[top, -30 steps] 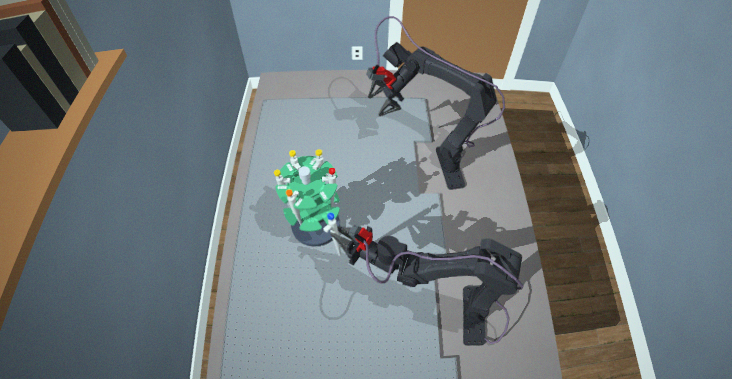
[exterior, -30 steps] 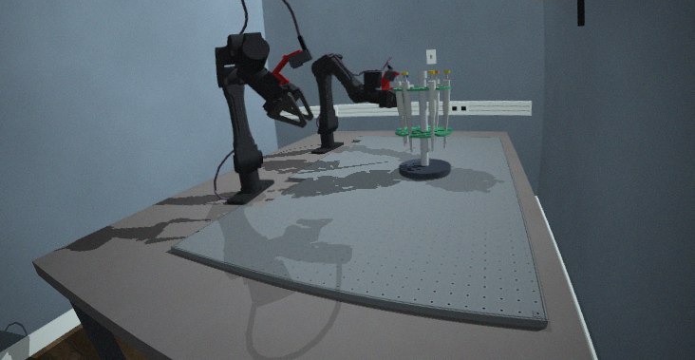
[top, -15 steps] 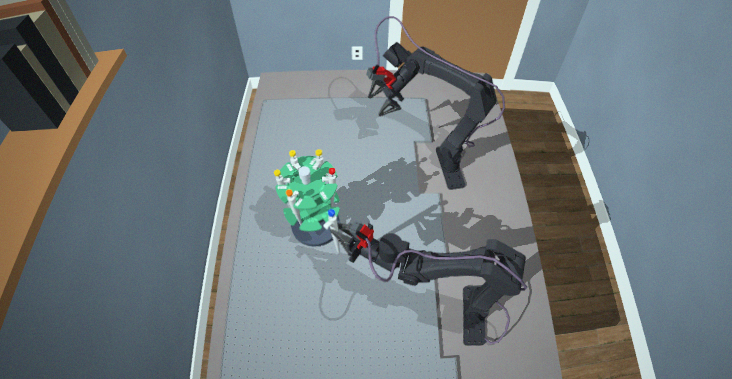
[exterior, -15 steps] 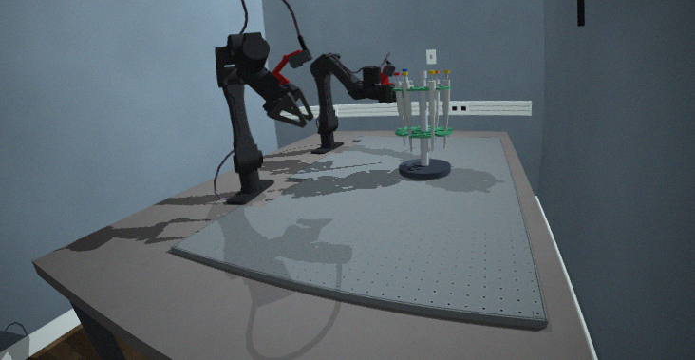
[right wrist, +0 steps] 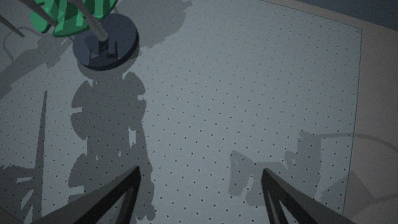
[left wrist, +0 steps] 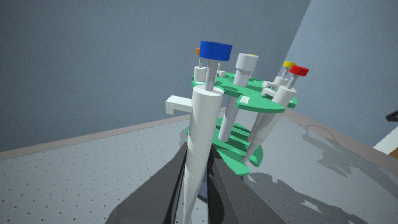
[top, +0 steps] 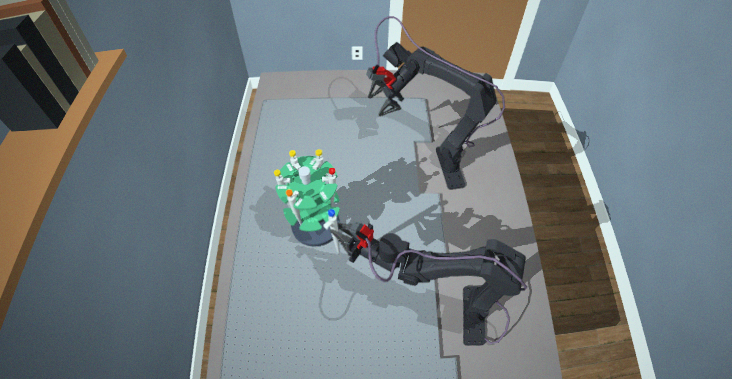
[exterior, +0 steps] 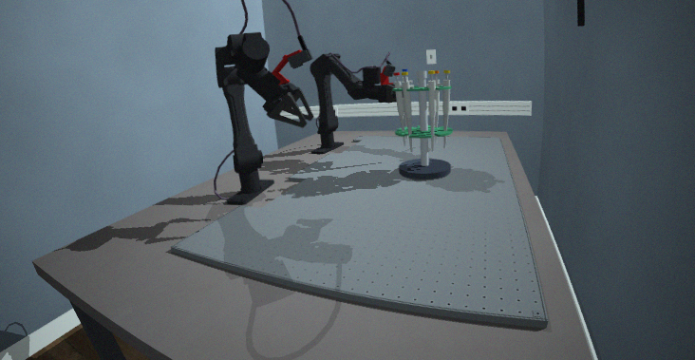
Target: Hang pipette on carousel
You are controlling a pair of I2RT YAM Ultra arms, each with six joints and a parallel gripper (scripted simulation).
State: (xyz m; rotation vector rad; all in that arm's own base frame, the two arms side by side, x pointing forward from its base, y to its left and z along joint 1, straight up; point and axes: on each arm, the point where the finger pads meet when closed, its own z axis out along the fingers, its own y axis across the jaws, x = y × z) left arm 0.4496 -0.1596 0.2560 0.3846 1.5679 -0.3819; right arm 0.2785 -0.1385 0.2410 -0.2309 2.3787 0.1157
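And there it was: the left end effector (top: pixel 333 229) (exterior: pixel 392 96) (left wrist: pixel 198 147) was pinching the blue-buttoned hand pipette (top: pixel 332 221) (exterior: pixel 404 70) (left wrist: pixel 204 117) by its body, off the table (top: pixel 276 84) (exterior: pixel 122 279) (left wrist: pixel 50 141) (right wrist: pixel 380 100), just beside the carousel (top: pixel 306 202) (exterior: pixel 424 148) (left wrist: pixel 260 104) (right wrist: pixel 120 47). Over on the other side, the right end effector (top: pixel 375 105) (exterior: pixel 308 122) (right wrist: pixel 200 173) stood spread wide, nothing in it.

Now the tricky part! The finger hook (top: pixel 329 224) (left wrist: pixel 177 104) reached sideways in the left wrist view, so the wrist probably had to swing it towards the hub before entry. The volume was too small to read; matching it to the place label had to come first. Then, I judged, a slow, level slide inward with the hook tip above the rail, a small lowering behind it, and release only once the rail bore the weight. A shove could have spun the head.

And the edges? The lower green tier could catch the shaft, and the red-buttoned pipette (top: pixel 331 171) (exterior: pixel 396 74) (left wrist: pixel 299 71) hung on the adjoining side. The roomier way back looked to be outward, towards the left arm's base (top: pixel 474 338) (exterior: pixel 318 150).
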